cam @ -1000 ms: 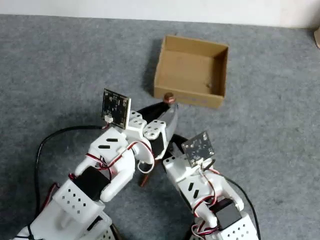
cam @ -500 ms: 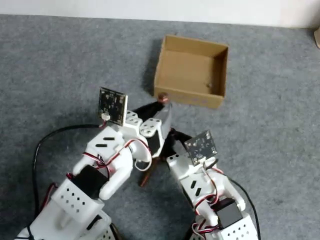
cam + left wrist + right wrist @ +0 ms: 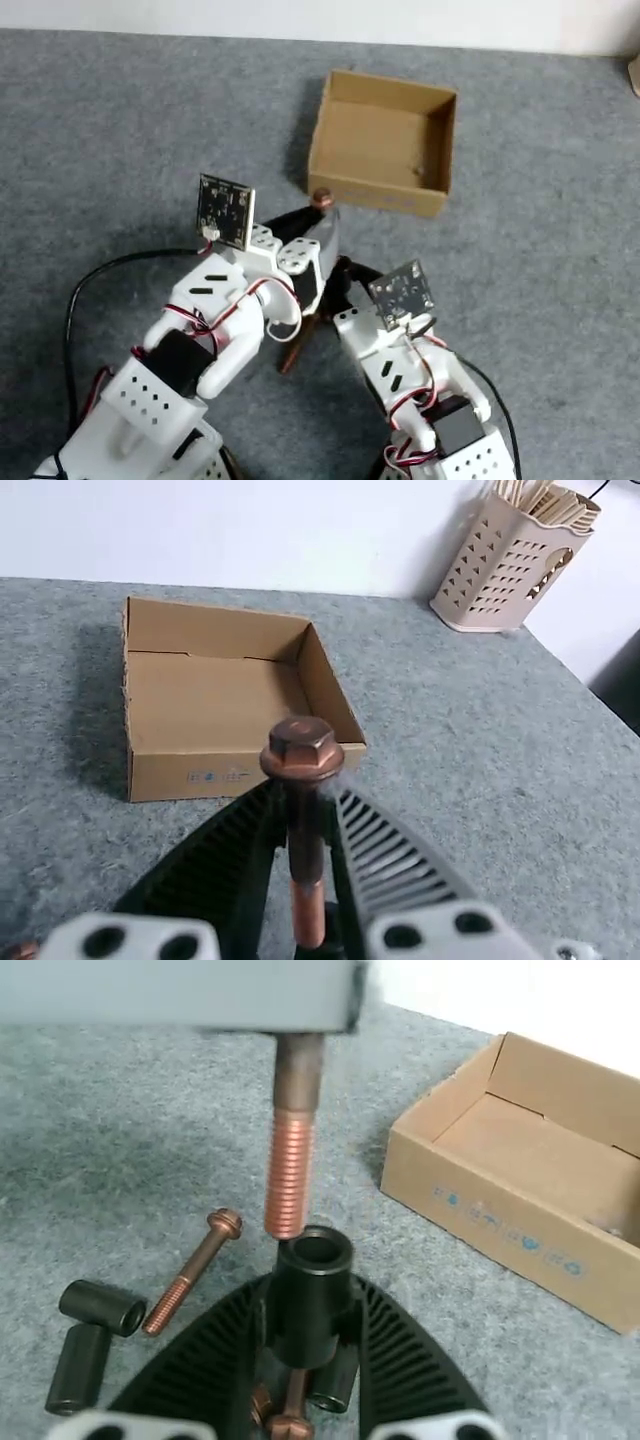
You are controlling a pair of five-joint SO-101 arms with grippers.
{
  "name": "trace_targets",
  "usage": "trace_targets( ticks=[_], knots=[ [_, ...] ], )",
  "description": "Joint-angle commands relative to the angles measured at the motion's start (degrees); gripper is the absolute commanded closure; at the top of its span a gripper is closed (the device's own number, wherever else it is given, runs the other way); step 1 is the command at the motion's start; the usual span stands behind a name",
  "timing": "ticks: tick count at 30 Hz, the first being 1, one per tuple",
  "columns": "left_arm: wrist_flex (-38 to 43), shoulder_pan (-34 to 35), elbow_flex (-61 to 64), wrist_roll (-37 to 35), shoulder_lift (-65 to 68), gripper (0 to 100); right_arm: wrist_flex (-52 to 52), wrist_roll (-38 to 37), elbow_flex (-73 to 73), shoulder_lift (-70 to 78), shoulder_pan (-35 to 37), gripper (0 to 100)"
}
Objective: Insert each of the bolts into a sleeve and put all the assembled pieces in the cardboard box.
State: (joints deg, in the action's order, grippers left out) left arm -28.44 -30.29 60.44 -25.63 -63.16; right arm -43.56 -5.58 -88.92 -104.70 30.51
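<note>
My left gripper (image 3: 300, 802) is shut on a copper bolt (image 3: 301, 750), held upright with its hex head on top. In the high view the bolt head (image 3: 321, 197) sits just in front of the cardboard box (image 3: 375, 195). My right gripper (image 3: 315, 1305) is shut on a black sleeve (image 3: 315, 1280), held upright with its opening facing up. The bolt's threaded tip (image 3: 286, 1185) hangs just above the sleeve's rim, slightly off to one side. The box (image 3: 220, 775) looks empty inside.
On the grey mat beneath the right gripper lie a loose bolt (image 3: 192, 1272), two black sleeves (image 3: 102, 1307) (image 3: 77, 1368) and another sleeve (image 3: 335, 1385). A bolt (image 3: 292, 352) lies between the arms. A beige utensil holder (image 3: 510, 555) stands far back.
The left arm has carried the bolt a little to the left, along the box's front wall. The right arm with the sleeve has shifted only slightly.
</note>
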Motion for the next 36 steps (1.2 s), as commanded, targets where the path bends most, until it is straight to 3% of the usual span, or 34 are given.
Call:
trace_targets(
  ticks=[1, 36],
  knots=[
    [0.3, -1.7, 0.5, 0.0, -0.9, 99, 2.0, -0.4, 0.4, -0.7, -0.5, 99.5],
    [3.4, -3.0, -1.0, -0.2, -0.5, 99, 1.6, 2.0, 0.3, -0.7, 0.8, 99.5]
  ],
)
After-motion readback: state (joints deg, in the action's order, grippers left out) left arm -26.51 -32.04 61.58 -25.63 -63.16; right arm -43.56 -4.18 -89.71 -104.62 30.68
